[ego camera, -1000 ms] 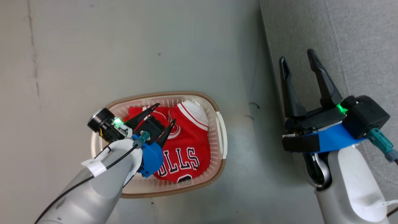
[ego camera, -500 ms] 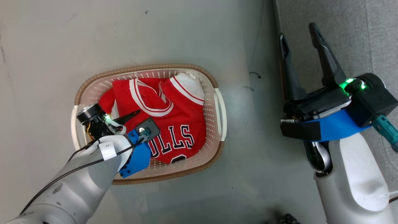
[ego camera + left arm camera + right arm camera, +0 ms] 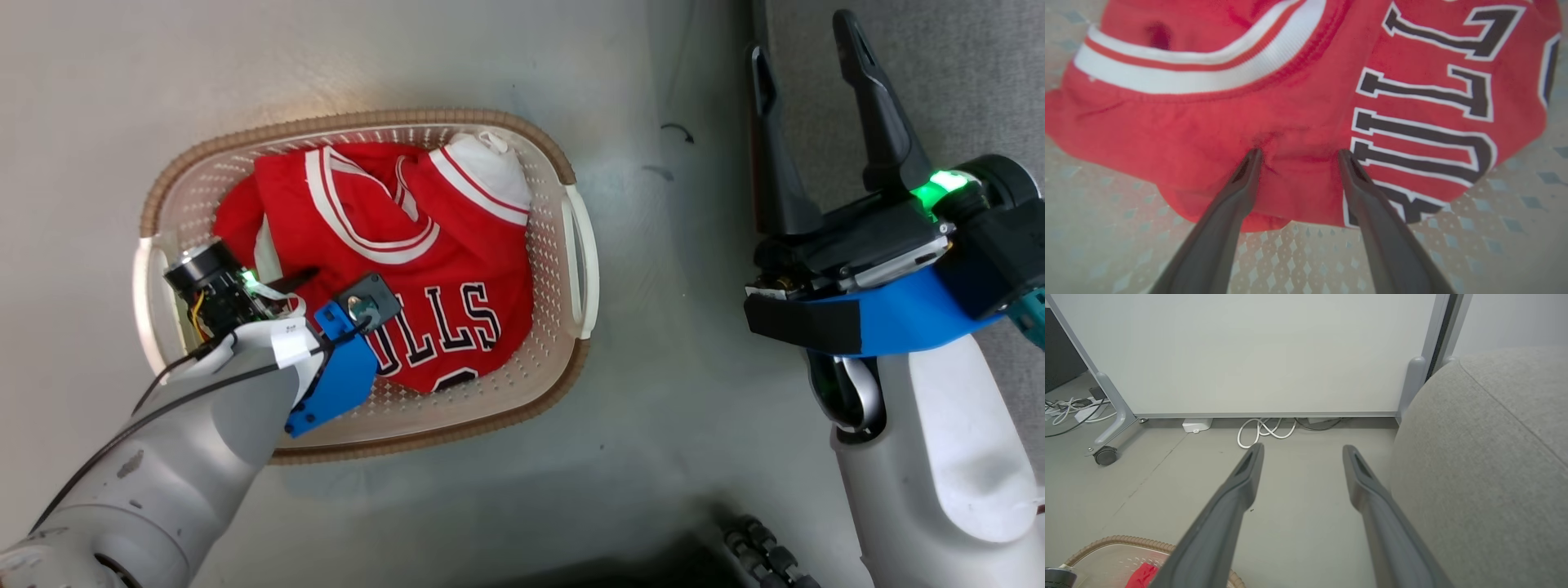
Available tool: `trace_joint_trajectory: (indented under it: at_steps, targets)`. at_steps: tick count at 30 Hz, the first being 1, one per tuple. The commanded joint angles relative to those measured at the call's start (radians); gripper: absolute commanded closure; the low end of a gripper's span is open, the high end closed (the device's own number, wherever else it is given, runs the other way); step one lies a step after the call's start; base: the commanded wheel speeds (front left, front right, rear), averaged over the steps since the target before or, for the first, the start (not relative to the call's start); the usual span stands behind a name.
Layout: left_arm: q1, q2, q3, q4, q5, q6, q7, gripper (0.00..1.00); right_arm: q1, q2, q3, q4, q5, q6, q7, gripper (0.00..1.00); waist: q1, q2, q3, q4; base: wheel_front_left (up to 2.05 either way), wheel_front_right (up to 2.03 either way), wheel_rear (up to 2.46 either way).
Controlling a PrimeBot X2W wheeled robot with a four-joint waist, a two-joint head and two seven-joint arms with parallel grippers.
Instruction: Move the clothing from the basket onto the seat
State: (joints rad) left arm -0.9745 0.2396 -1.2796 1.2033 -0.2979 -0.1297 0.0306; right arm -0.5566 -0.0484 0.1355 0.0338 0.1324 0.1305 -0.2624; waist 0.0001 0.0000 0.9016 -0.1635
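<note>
Presently: BULLS jersey (image 3: 441, 269) heaped inside basket (image 3: 367, 121); left gripper (image 3: 1298, 157) spread, tips pressed into its fabric, seemingly poised to pinch; right gripper (image 3: 802, 37) spread, empty, beside basket by sofa seat (image 3: 963, 73).

Right gripper (image 3: 1302, 449) has its jaws spread wide, hanging over bare floor (image 3: 1298, 522). The grey seat (image 3: 1486, 477) bulges in just to the right of it. Bottom left you get a bit of the basket (image 3: 1126, 540) rim with red clothing (image 3: 1141, 575) inside. At the back there's a white panel (image 3: 1249, 355) on a caster (image 3: 1105, 455), with a looped white cable (image 3: 1265, 430) under it.
</note>
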Motion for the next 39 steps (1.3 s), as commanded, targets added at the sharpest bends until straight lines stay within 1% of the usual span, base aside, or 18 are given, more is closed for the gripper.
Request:
trace_joint_trajectory:
  at_steps: [1,6,8,12,13,14,15,21,27,32,39]
  targets:
    - [-0.021,0.005,-0.003,0.005,0.002,-0.001,0.008,0.00,-0.019,-0.003,0.000,-0.008,-0.006,0.000,-0.004,0.00,-0.0001,0.0000,0.021,-0.004,0.00,0.00,0.00]
    - [-0.049,0.006,-0.003,0.015,-0.009,-0.001,0.031,0.00,-0.022,-0.004,-0.005,-0.032,0.000,0.000,-0.004,0.00,-0.0001,0.0000,0.063,-0.012,0.00,0.00,0.00]
    - [-0.058,0.000,-0.003,0.011,-0.021,-0.001,0.015,0.00,-0.019,-0.004,-0.012,-0.044,0.001,0.000,-0.004,0.00,-0.0001,0.0000,0.074,-0.011,0.00,0.00,0.00]
    - [-0.066,-0.009,-0.003,0.018,-0.011,-0.001,-0.001,0.00,-0.011,-0.003,-0.022,-0.057,0.001,0.000,-0.004,0.00,-0.0001,0.0000,0.088,-0.008,0.00,0.00,0.00]
    - [-0.069,-0.010,-0.003,0.016,-0.006,-0.001,-0.014,0.54,-0.010,-0.003,-0.022,-0.058,0.002,0.000,-0.004,0.00,-0.0001,0.0000,0.089,-0.009,0.00,0.00,0.00]
    - [-0.075,-0.011,-0.003,0.016,-0.006,-0.001,-0.025,0.82,-0.010,-0.003,-0.021,-0.059,0.003,0.000,-0.004,0.00,-0.0001,0.0000,0.090,-0.009,0.00,0.00,0.00]
    - [-0.074,-0.011,-0.003,0.021,-0.010,-0.001,-0.028,1.00,-0.011,-0.004,-0.021,-0.059,0.004,0.000,-0.004,0.00,-0.0001,0.0000,0.091,-0.010,0.00,0.00,0.00]
    - [-0.075,-0.019,-0.003,0.028,-0.006,-0.001,-0.059,1.00,-0.008,-0.003,-0.028,-0.059,0.003,0.000,-0.004,0.00,-0.0001,0.0000,0.080,-0.007,0.00,0.00,0.00]
    - [-0.058,-0.031,-0.003,0.031,-0.028,-0.001,-0.117,1.00,0.004,-0.003,-0.035,-0.049,-0.002,0.000,-0.004,0.00,-0.0001,0.0000,0.031,0.008,0.00,0.00,0.00]
    - [-0.039,-0.043,-0.003,0.036,-0.071,-0.001,-0.176,1.00,0.020,-0.004,-0.040,-0.035,-0.005,0.000,-0.004,0.00,-0.0001,0.0000,-0.034,0.025,0.00,0.00,0.00]
    - [-0.009,-0.077,0.000,0.039,-0.115,-0.001,-0.256,1.00,0.061,-0.004,-0.052,-0.005,-0.011,0.000,-0.004,0.00,-0.0001,0.0000,-0.148,0.062,0.00,0.00,0.00]
